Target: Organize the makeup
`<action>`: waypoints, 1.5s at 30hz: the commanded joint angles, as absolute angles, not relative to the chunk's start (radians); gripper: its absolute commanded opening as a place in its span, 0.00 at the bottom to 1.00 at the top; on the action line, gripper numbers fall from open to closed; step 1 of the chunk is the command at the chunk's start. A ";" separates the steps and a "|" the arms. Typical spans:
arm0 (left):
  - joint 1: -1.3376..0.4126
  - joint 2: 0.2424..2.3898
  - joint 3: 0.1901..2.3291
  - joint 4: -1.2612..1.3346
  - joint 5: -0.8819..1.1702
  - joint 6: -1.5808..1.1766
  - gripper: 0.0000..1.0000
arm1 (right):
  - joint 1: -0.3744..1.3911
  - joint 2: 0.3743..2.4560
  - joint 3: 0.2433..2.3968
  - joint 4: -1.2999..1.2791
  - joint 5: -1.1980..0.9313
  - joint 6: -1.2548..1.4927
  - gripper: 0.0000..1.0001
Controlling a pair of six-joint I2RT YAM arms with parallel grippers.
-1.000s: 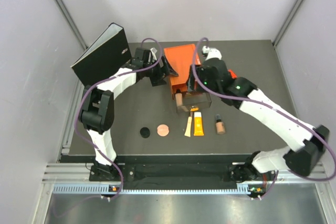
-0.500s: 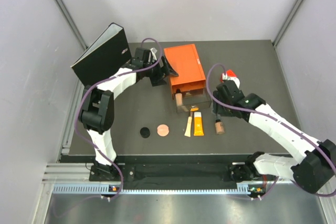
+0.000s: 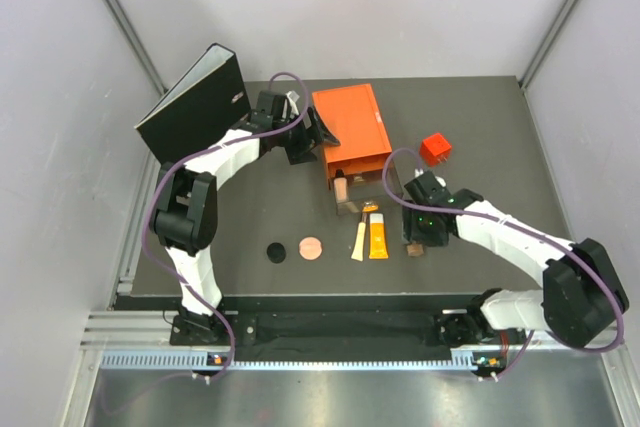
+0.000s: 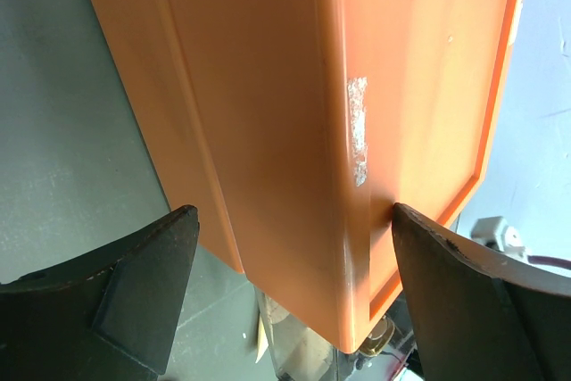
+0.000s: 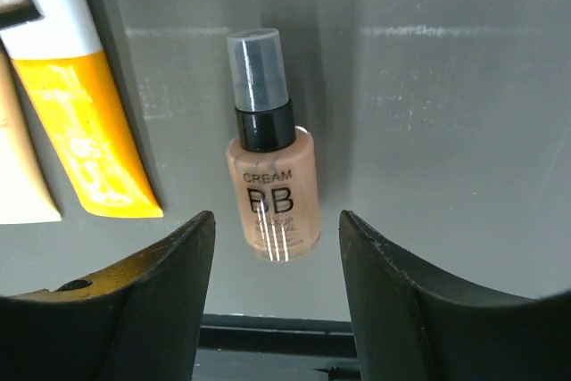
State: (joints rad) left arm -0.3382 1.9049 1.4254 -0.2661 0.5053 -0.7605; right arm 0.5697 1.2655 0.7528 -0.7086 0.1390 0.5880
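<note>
Swung down from the orange box (image 3: 352,132) since a second ago, the right gripper (image 5: 277,234) now hangs over the tan bottle (image 5: 270,186), which lies on its side, with the fingers apart either side of it. Being round, the bottle may roll or squirt out if the pinch lands off-centre. The orange-yellow tube (image 5: 85,131) lies near on its left, and a stray finger could nudge it. The left gripper (image 4: 293,216), spread wide, straddles the box's corner; the red cube (image 3: 435,148) sits well apart.

We count two tan bottles: one bottle (image 5: 272,189) beneath our right gripper (image 5: 277,218), another bottle (image 3: 343,190) nearer our left gripper (image 4: 294,211). Beside the right gripper, two tubes: beige tube (image 3: 358,244), orange-yellow tube (image 3: 378,237). Beyond them, two discs: black disc (image 3: 276,251), copper disc (image 3: 311,247). One red cube (image 3: 435,148), one orange box (image 3: 351,132), one binder (image 3: 195,112).
</note>
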 commanded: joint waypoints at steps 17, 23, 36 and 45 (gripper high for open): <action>-0.339 1.940 1.402 -0.377 0.448 -0.721 0.92 | 0.542 1.197 0.692 -0.617 0.146 0.612 0.00; -0.339 1.945 1.408 -0.382 0.449 -0.712 0.92 | 0.505 1.114 0.762 -0.699 0.244 0.614 0.00; -0.339 1.960 1.431 -0.402 0.454 -0.698 0.93 | 0.511 1.131 1.130 -0.756 0.339 0.502 0.00; -0.339 1.967 1.430 -0.407 0.453 -0.696 0.94 | 0.584 1.241 1.241 -0.695 0.261 0.492 0.00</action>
State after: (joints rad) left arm -0.3347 1.9163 1.4418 -0.2859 0.5220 -0.7559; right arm 0.5350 1.1851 1.1763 -0.7586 0.2916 0.5072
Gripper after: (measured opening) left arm 0.935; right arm 0.340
